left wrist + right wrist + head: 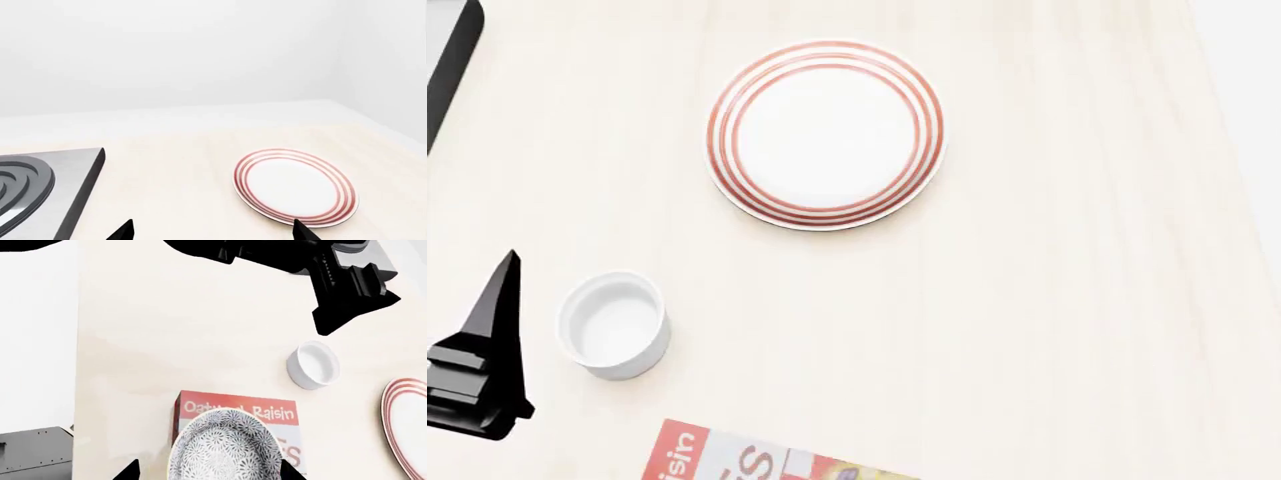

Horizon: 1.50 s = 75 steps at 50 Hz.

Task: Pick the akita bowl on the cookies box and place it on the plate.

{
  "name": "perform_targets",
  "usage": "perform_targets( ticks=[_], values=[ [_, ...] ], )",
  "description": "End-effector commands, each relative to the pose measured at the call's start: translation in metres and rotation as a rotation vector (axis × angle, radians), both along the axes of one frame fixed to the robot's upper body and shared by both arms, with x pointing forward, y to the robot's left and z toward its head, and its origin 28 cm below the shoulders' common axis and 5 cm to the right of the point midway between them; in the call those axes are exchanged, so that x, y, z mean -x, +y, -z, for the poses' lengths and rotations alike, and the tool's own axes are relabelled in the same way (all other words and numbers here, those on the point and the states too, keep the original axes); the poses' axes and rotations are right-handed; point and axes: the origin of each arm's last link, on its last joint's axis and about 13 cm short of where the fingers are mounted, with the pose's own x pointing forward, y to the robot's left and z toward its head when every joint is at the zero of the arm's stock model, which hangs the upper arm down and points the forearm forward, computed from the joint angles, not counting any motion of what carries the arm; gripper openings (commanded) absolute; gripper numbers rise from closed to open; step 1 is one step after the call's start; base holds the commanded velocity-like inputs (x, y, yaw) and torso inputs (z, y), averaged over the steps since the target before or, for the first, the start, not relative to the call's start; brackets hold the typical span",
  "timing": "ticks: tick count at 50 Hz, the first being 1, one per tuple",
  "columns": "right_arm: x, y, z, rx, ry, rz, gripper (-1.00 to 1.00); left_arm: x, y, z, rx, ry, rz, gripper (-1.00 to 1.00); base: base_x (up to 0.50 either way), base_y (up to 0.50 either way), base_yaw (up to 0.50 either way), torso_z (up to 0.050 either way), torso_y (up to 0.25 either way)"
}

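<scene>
In the right wrist view the akita bowl [223, 450], finely patterned in grey and white, sits on the red-and-white cookies box [270, 415]. My right gripper [210, 472] is open, with one dark fingertip on each side of the bowl and a gap showing on at least one side. The plate [825, 133], white with thin red rings, lies further back on the table and is bare. It also shows as the plate [293, 187] in the left wrist view. My left gripper [213, 232] is open and holds nothing, hovering short of the plate. The head view shows only a corner of the box [747, 460], not the bowl.
A small plain white cup [614, 325] stands between the box and the plate, close to my left arm's black finger [494, 310]. A stove with a dark coil burner [27, 187] lies at the left. The left arm [333, 285] crosses the right wrist view.
</scene>
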Motion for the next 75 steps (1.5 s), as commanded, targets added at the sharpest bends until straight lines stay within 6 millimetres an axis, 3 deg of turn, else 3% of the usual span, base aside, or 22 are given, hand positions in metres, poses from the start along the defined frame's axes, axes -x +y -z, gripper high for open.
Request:
perform_targets(
  ticks=[1, 27, 44, 75],
  values=[
    [0.002, 0.01, 0.007, 0.071, 0.028, -0.041, 1.0, 0.0, 0.0, 0.001, 0.0, 0.0, 0.002, 1.0, 0.0, 0.0, 0.0, 0.0, 0.0],
    [-0.003, 0.014, 0.018, 0.256, 0.063, -0.034, 1.0, 0.0, 0.002, 0.003, 0.006, 0.005, -0.003, 1.0, 0.0, 0.0, 0.0, 0.0, 0.0],
    [-0.014, 0.011, 0.014, 0.268, 0.017, 0.03, 1.0, 0.001, 0.001, 0.004, 0.001, 0.005, -0.005, 1.0, 0.0, 0.0, 0.0, 0.0, 0.0],
    [-0.02, 0.018, 0.03, 0.302, 0.029, -0.046, 1.0, 0.0, 0.003, 0.006, 0.01, 0.01, -0.005, 1.0, 0.0, 0.0, 0.0, 0.0, 0.0]
  ],
)
